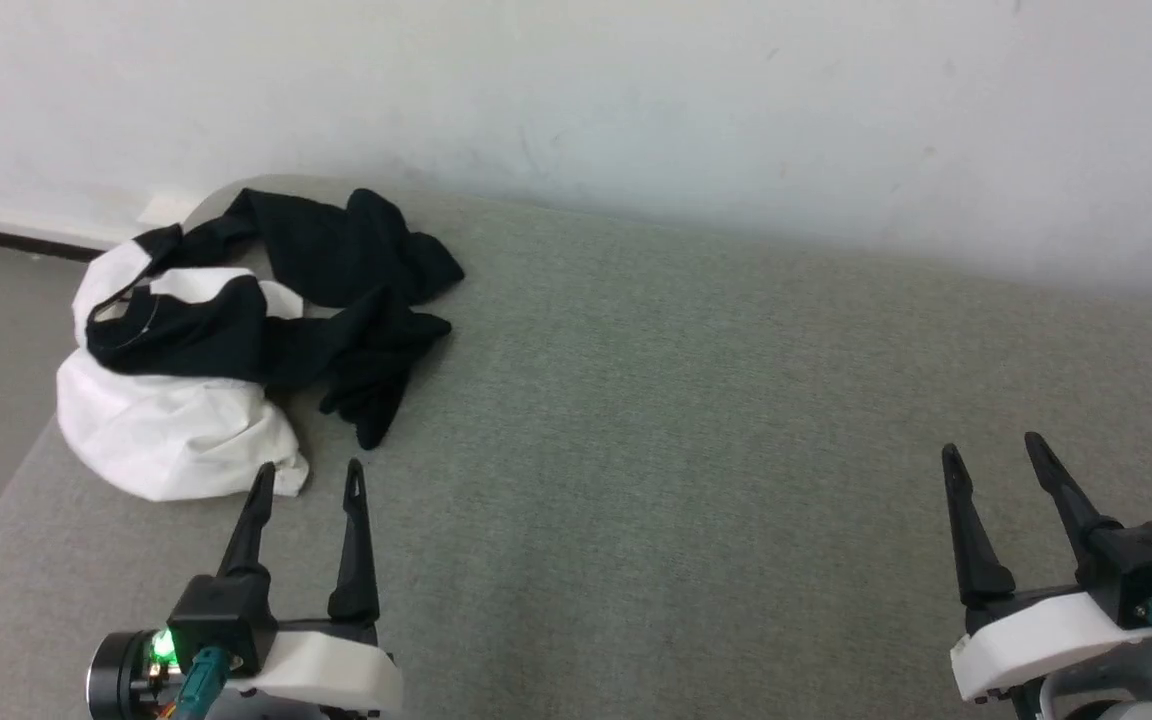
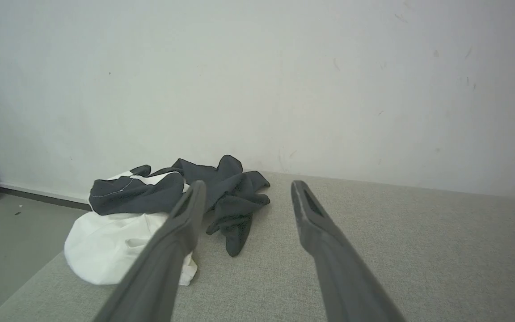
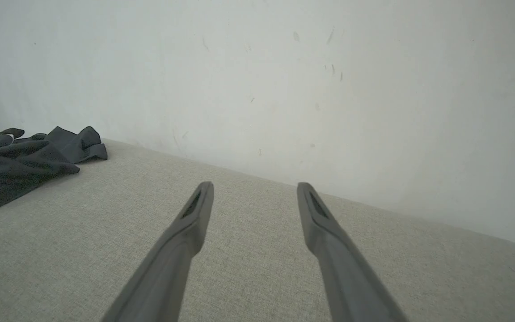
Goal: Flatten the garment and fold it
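Head view is showing the garment (image 1: pixel 186 340) lying crumpled at the couch's (image 1: pixel 686 420) far left, just beyond the spread, empty left gripper (image 1: pixel 308 478); the right gripper (image 1: pixel 994 452), also released, is hovering well apart.

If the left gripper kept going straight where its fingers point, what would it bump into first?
Probably the white wall behind the grey fabric cushion; the open left gripper points right at it.

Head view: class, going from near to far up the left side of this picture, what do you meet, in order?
left gripper → shirt → wall
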